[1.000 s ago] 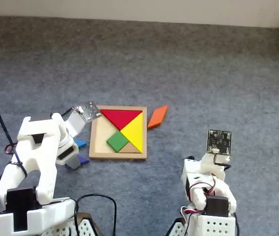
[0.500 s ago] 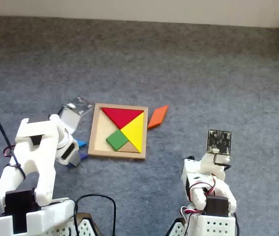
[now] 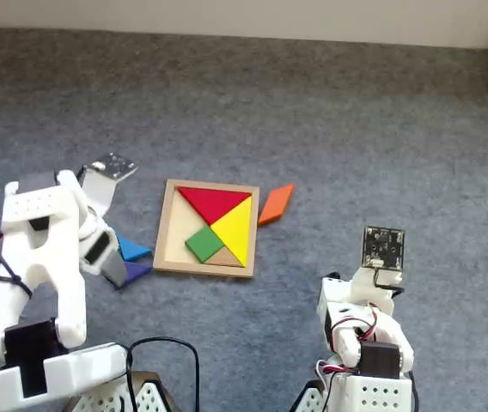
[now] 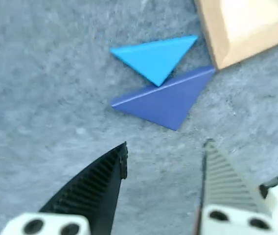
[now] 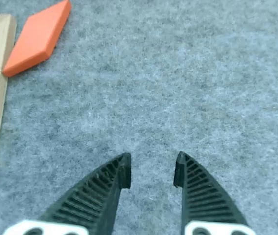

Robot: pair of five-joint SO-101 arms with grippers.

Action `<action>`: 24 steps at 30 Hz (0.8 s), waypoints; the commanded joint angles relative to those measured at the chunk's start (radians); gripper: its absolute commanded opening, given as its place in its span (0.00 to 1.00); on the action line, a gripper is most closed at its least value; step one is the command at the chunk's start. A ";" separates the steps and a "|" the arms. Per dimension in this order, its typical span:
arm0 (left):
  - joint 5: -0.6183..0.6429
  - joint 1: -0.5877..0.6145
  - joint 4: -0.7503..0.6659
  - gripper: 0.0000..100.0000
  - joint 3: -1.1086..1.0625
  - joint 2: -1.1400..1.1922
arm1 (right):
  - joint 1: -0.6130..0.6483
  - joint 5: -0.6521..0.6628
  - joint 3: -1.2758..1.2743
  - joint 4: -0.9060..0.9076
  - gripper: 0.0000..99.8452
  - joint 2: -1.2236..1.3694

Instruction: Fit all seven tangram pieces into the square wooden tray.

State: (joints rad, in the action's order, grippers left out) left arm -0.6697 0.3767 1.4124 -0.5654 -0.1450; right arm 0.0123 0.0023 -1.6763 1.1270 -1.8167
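The square wooden tray (image 3: 168, 230) lies mid-table and holds a red triangle (image 3: 211, 204), a yellow triangle (image 3: 236, 230), a green square (image 3: 204, 245) and a brownish triangle (image 3: 226, 255). An orange parallelogram (image 3: 276, 203) lies just off its right corner, also seen as the orange parallelogram (image 5: 37, 36). Left of the tray a light blue triangle (image 3: 132, 250) and a dark blue triangle (image 3: 133, 271) touch each other. My left gripper (image 4: 164, 156) hangs open just short of the dark blue triangle (image 4: 163, 100) and light blue triangle (image 4: 154, 57). My right gripper (image 5: 152, 171) is open over bare carpet.
Everything rests on grey carpet. The left arm (image 3: 42, 249) stands left of the tray, partly over the blue triangles. The right arm (image 3: 369, 318) is folded at the front right, well away from the pieces. A tray corner (image 4: 237, 34) borders the blue triangles.
The left arm has swung left, away from the tray, uncovering the two blue triangles. The tray has turned slightly. The right arm has not moved.
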 commanded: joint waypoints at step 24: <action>-0.519 -0.107 -0.328 0.30 -0.134 -0.001 | -0.016 0.012 -0.143 -0.012 0.16 -0.004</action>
State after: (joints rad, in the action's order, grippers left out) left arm -1.1761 0.2984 1.0932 -0.7020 -0.1450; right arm 0.0123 0.0023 -1.6763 1.1270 -1.8167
